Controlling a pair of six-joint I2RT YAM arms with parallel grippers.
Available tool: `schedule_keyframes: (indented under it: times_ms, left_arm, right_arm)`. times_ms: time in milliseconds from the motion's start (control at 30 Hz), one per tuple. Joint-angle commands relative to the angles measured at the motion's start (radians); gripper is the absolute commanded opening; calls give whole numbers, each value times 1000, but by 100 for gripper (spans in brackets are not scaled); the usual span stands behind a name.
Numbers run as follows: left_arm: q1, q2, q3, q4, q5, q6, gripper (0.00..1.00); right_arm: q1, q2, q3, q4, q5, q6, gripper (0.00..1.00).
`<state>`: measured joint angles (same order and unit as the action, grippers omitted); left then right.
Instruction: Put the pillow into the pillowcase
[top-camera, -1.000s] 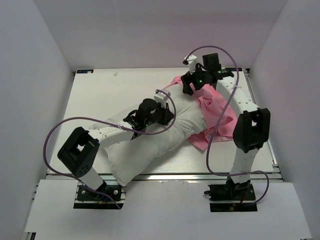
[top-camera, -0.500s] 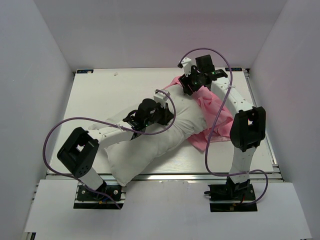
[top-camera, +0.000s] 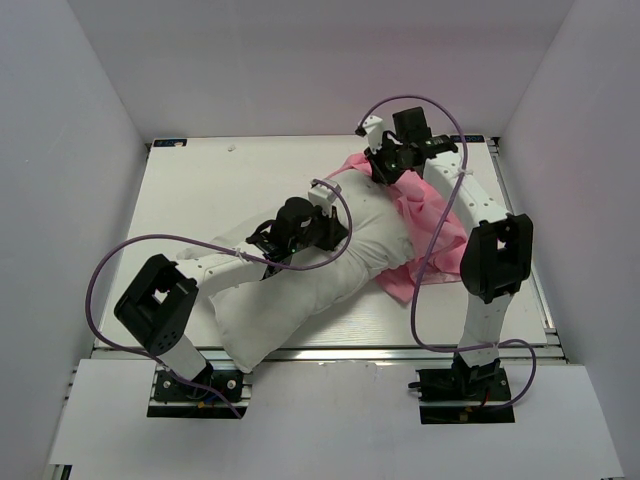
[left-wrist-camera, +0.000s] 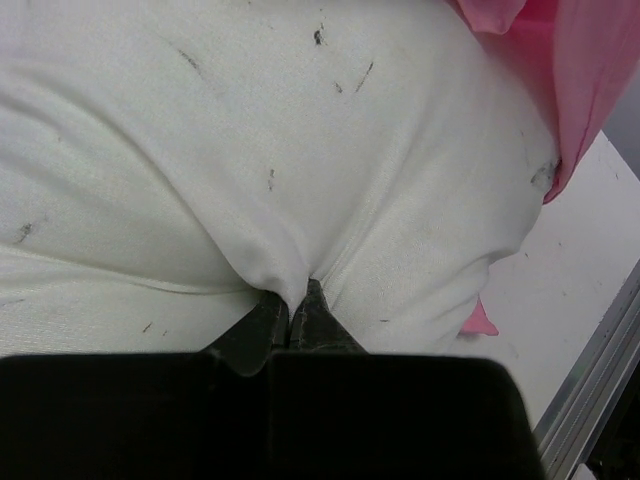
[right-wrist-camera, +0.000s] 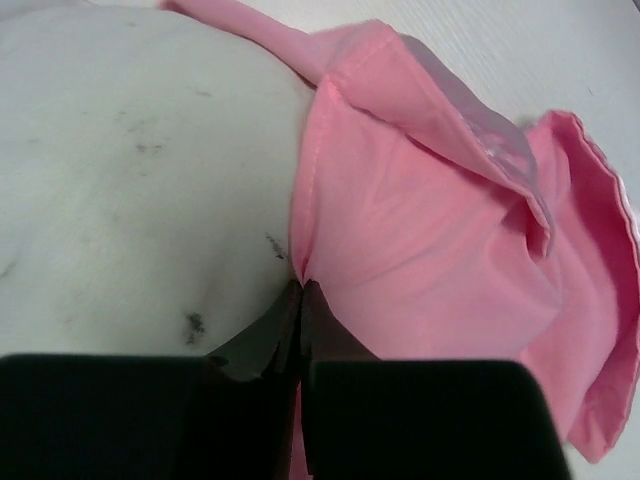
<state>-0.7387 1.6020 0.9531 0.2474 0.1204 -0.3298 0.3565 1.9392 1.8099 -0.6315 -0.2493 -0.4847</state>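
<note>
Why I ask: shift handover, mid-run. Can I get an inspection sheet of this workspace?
Surface: white table, metal rail along its near edge.
Job's things: pillow lies diagonally; its far end sits in the pink pillowcase, most of it outside.
Clutter: one tiny white speck near the far edge; cannot tell what it is.
Grippers: left gripper shut on a pinch of pillow; right gripper shut on the pillowcase hem beside the pillow.
Cables: left cable loops out past the table's left side; right cable hangs across the pillowcase.
Surroundings: plain white walls on three sides.
</note>
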Motion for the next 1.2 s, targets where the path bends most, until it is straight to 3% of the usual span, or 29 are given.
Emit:
schedule_keyframes:
  times_ms: [0,167,367,567,667,833,867,900,1000,1100,1167]
  left_arm:
    - [5,-20,18,-83,9,46,0]
    - [27,-22,90,-96,16,87,0]
    - [74,-59,115,-106,12,123,0]
    - [122,-152,76,-22,-16,130,0]
    - [122,-180,85,24,-8,138,0]
    - [122,-172,78,62,12,133,0]
    - [122,-163,72,62,12,129,0]
    - [122,-153,62,72,5,126,0]
    - [125,-116,26,63,-87,112,0]
    - [134,-90,7,24,-259,86,0]
    - [142,-97,18,1,-312,77,23]
  right_arm:
    - [58,-51,109,-109,-183,29,1]
    - [179,-45,211,-134,-252,130,0]
    - [226,52,408,-189,-343,259,0]
    - [228,12,367,-106,-453,421,0]
    - [228,9,290,-50,-397,448,0]
    - [208,144,290,-43,-384,471,0]
    - [206,161,293,-43,-384,471,5]
    - [208,173,299,-43,-381,469,26]
    - [199,175,350,-47,-380,413,57]
    - [139,121,431,-45,-415,367,72]
    - [70,80,443,-34,-458,336,76]
